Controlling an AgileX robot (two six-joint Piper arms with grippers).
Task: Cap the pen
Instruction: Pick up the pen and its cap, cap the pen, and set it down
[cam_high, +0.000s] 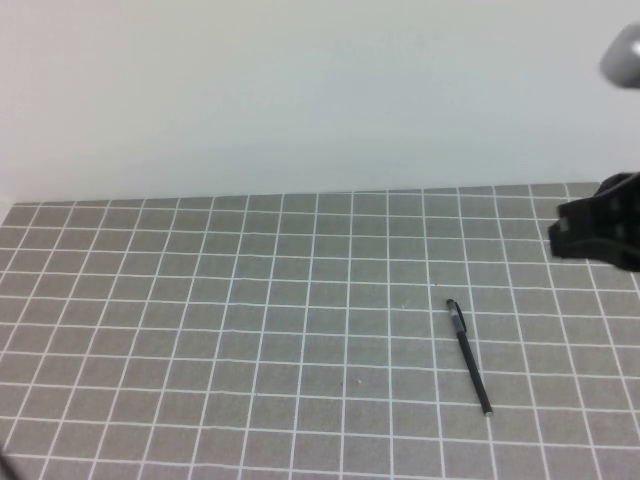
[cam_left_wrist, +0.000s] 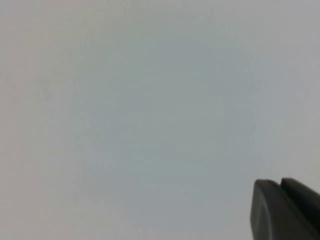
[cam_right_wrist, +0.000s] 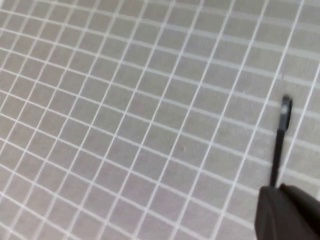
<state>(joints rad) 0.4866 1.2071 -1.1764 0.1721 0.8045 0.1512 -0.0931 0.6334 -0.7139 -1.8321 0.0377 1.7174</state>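
the pen (cam_high: 468, 356) lies flat on the gridded counter (cam_high: 200, 330): thin, light, stiff, likely to roll, best gripped mid-barrel. the right gripper (cam_high: 600, 235) hangs well apart, beyond the pen and to its right; the left gripper (cam_left_wrist: 287, 212) faces only blank wall (cam_left_wrist: 125, 100). whether either is clenched i cannot tell

Grey gridded table (cam_high: 200, 330), white wall (cam_high: 300, 90)
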